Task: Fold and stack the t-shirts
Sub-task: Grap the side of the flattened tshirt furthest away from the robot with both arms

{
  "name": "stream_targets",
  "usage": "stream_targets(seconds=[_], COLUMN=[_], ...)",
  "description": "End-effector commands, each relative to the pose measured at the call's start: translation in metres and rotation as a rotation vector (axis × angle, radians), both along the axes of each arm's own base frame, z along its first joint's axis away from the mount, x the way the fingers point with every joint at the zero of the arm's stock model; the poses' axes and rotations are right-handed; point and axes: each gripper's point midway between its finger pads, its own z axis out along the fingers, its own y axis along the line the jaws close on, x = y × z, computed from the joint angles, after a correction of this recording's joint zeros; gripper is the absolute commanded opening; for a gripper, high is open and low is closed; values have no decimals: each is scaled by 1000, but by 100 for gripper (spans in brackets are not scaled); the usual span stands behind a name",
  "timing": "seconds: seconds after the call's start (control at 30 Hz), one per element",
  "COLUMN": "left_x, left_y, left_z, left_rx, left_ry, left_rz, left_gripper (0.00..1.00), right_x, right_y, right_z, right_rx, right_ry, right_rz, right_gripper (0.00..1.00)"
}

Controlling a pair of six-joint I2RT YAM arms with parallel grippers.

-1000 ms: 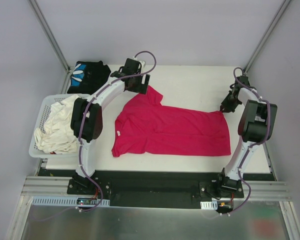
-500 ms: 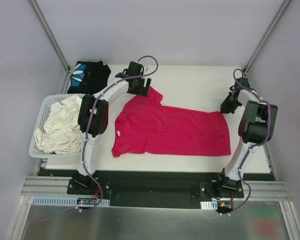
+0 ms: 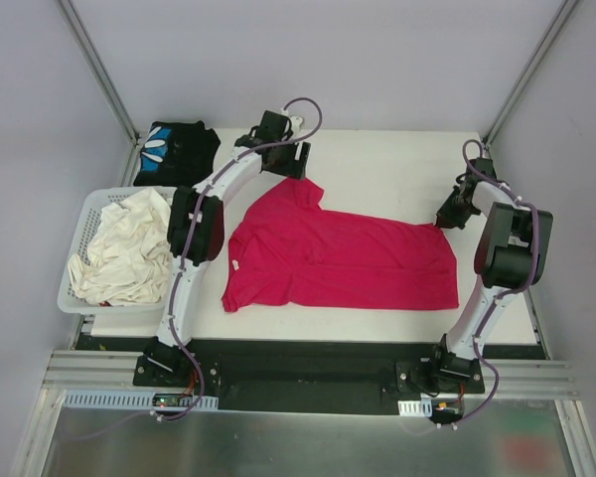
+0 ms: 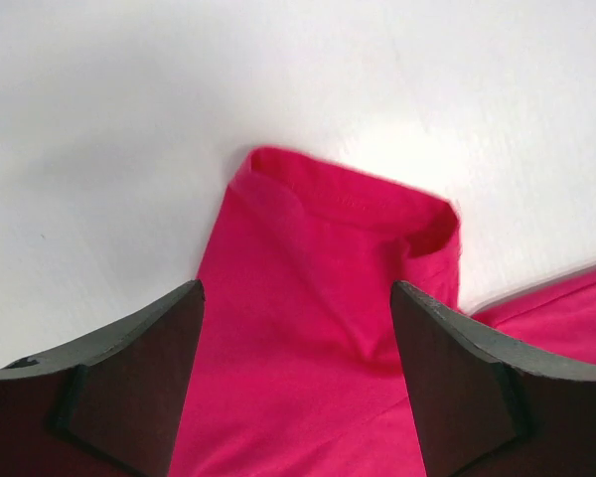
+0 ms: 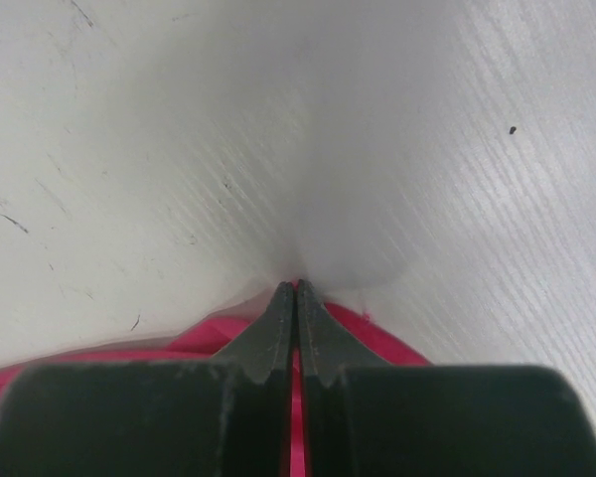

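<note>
A pink t-shirt (image 3: 338, 260) lies spread flat on the white table, neck to the left. My left gripper (image 3: 294, 167) is open above its far sleeve (image 4: 348, 229), whose hem is folded over; the fingers (image 4: 129, 378) stand on either side of the sleeve, not holding it. My right gripper (image 3: 445, 217) is shut on the shirt's far right hem corner (image 5: 397, 343), pinching it at the table surface. A folded black shirt (image 3: 176, 151) lies at the far left corner.
A white basket (image 3: 72, 266) at the left edge holds crumpled cream shirts (image 3: 119, 248). Metal frame posts rise at the back corners. The table's right edge runs just beside my right arm.
My left gripper has moved away from me along the far sleeve, to its end. The right gripper has stayed at the hem corner.
</note>
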Motion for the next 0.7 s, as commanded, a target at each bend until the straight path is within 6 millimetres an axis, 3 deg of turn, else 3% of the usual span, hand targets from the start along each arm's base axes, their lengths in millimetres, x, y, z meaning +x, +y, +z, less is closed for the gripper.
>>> stream_targets(seconds=[0.0, 0.07, 0.47, 0.6, 0.67], left_x=[22, 27, 33, 36, 36], left_y=[-9, -10, -7, -8, -8], left_z=[27, 29, -4, -5, -4], left_rx=[-30, -20, 22, 23, 19], left_ry=[-101, -127, -107, -114, -115], left_rz=[-58, -77, -84, -81, -80], left_gripper=[75, 75, 69, 56, 56], right_x=[-4, -4, -3, -5, -5], right_y=[6, 7, 5, 4, 4], right_z=[14, 14, 20, 18, 16], right_rx=[8, 12, -1, -3, -3], right_ry=[-16, -17, -28, -20, -16], right_rz=[24, 25, 31, 34, 32], right_gripper=[1, 1, 1, 1, 1])
